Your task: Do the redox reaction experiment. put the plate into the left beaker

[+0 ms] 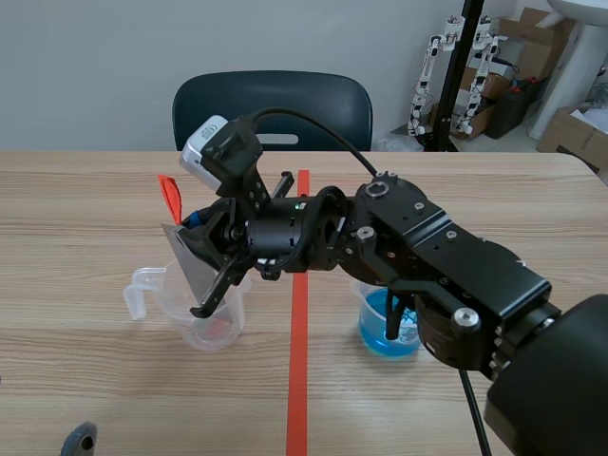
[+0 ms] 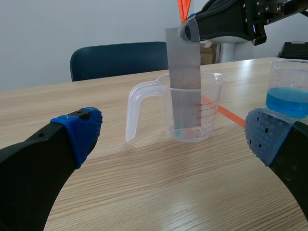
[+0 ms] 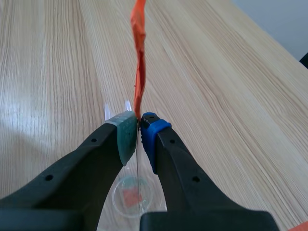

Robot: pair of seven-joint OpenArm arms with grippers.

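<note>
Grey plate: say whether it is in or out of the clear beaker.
Partly in: the plate has its lower end inside the clear beaker; the right tool grips its top.

We look across the table (image 1: 95, 209) from its near edge; only the right wrist camera sits close, and all three share the beaker (image 2: 211, 115).

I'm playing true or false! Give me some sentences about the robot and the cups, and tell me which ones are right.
1. The right gripper is shut on the grey plate. True.
2. The plate's lower end is inside the clear beaker. True.
3. The other beaker holds red liquid. False: it holds blue liquid.
4. The left gripper grips the clear beaker. False: it is open and apart from the beaker.
</note>
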